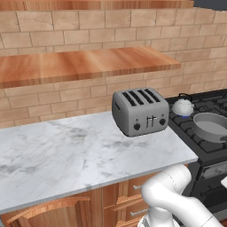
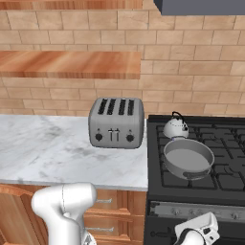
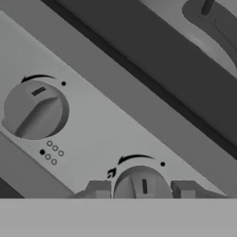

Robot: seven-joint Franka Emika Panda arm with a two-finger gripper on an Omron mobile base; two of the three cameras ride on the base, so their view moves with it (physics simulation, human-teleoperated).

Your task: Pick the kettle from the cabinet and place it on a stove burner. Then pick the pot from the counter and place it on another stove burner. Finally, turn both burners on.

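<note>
arm folded low before the stove front; gripper [image 3: 141,189] sat astride a control knob [image 3: 141,184], fingers flanking it, contact unclear. toaster [image 2: 116,123] on counter [image 2: 43,148]; kettle [image 2: 175,127] and pot [image 2: 188,158] on stove burners [image 2: 225,158].

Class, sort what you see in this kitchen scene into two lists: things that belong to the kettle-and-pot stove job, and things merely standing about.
Belongs to the job:
- small silver-grey dome kettle, on the black gas cooktop
- shallow round grey metal pot, on a burner in front of the kettle
- round grey stove knobs
- gripper, straddling one knob

Standing about:
- boxy grey four-slot toaster
- white marble counter
- reddish-brown wooden shelf
</note>
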